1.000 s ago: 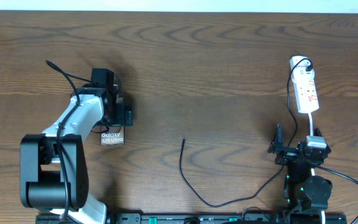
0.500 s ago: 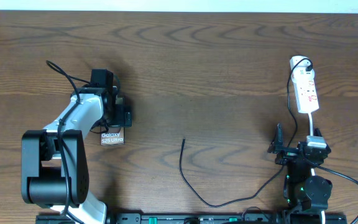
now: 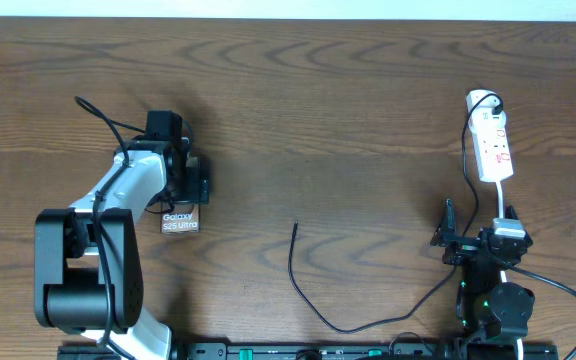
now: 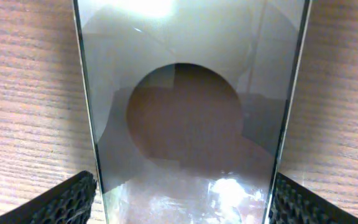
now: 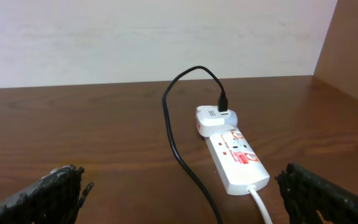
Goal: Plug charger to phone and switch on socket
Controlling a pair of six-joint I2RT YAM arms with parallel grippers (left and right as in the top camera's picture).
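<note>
Now the left gripper (image 4: 182, 202) straddles the phone (image 3: 180, 220) at the left of the overhead frame, a finger close by each long edge; I cannot tell whether it grips. The right gripper (image 5: 182, 183) stands wide open at lower right. The charger (image 3: 304, 292) lies at bottom centre and the socket (image 3: 492, 146) at upper right of the worktop (image 3: 348, 120).

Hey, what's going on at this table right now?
The left gripper straddles the flat dark grey glossy phone lying on the wooden table, a finger by each long edge; whether it grips yet is unclear. The right gripper hangs open, facing the white power strip with red markings. The thin black charger cable lies loose, not plugged into the phone.
</note>
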